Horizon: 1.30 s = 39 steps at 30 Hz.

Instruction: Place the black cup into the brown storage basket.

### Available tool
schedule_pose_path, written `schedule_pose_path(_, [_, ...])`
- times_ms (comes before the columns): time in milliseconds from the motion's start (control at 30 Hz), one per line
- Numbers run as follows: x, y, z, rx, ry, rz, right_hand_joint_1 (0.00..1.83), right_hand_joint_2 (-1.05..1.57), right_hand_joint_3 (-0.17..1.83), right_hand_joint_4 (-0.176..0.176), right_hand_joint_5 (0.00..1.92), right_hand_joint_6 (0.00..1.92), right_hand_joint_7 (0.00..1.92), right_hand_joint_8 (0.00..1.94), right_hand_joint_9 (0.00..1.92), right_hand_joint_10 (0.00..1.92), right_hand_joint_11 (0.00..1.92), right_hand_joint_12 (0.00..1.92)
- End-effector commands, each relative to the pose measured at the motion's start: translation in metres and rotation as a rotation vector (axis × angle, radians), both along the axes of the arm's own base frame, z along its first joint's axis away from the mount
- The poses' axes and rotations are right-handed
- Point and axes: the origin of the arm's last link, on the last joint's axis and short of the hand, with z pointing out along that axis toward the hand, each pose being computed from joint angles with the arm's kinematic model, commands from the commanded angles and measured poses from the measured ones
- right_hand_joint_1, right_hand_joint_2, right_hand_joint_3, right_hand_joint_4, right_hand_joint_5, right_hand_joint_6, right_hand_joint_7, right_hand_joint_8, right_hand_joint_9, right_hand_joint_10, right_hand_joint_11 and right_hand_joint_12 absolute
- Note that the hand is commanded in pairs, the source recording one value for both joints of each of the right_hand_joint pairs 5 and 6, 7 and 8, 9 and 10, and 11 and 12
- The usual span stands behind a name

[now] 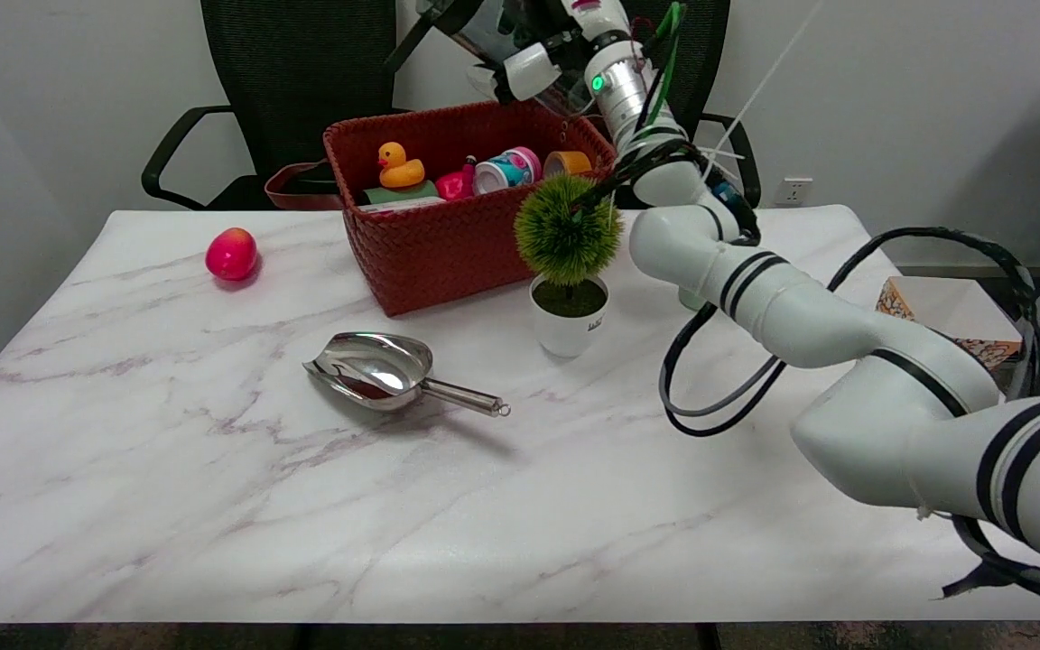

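A: Nearest the lens, a white marble surface (213, 506) with grey veins fills the lower part of the view. What lies on it, from the left?

B: Far left, a red, apple-like fruit (231, 254) rests alone, well apart from everything else. Right of it, toward the middle, a steel scoop (386, 368) lies on its side, bowl to the left and handle pointing right.

A: And behind the scoop?

B: A brown storage basket (448, 244) of woven material stands on the far half of the surface. Inside it sit a yellow rubber duck (400, 166), a pink and teal tin (507, 169) lying on its side, and a roll of tape (567, 162) at the right end. Just beside the basket's right front corner stands a small potted plant (568, 271), a green tuft in a white pot.

A: Where is the right arm?

B: It enters at the lower right and rises over the plant to the basket's far right edge. There the robot hand (520, 63) hangs above the basket's rim, partly cut off by the top of the frame.

A: Its state, and the black cup?

B: A dark, cup-like object (484, 32), apparently the black cup, sits against the fingers above the basket. Whether the fingers actually clasp it cannot be told from this view.
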Motion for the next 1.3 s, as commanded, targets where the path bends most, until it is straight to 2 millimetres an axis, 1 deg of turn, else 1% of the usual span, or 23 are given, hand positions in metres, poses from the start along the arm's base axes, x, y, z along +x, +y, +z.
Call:
schedule_pose_path(33, [0.001,-0.018,-0.033,-0.091,0.288,-0.029,1.23,0.4,1.31,0.0,1.31,1.31,1.48,1.48,1.36,1.36,1.08,1.08])
schedule_pose_path(267, [-0.012,-0.023,-0.038,-0.148,0.43,-0.081,1.22,0.38,1.31,0.0,1.29,1.29,1.47,1.47,1.34,1.34,1.06,1.06])
schedule_pose_path(467, [-0.026,-0.028,-0.041,-0.157,0.502,-0.15,1.2,0.37,1.3,0.0,1.27,1.27,1.46,1.46,1.33,1.33,1.04,1.04])
schedule_pose_path(867, [-0.041,-0.029,-0.039,-0.149,0.512,-0.214,1.19,0.28,1.32,0.0,1.21,1.21,1.4,1.4,1.28,1.28,0.97,0.97])
schedule_pose_path(1067, [-0.047,-0.028,-0.042,-0.139,0.511,-0.232,1.17,0.26,1.32,0.0,1.2,1.2,1.39,1.39,1.26,1.26,0.95,0.95])
schedule_pose_path(1300, [-0.05,-0.028,-0.046,-0.13,0.501,-0.235,1.16,0.3,1.25,0.0,1.19,1.19,1.38,1.38,1.25,1.25,0.94,0.94])
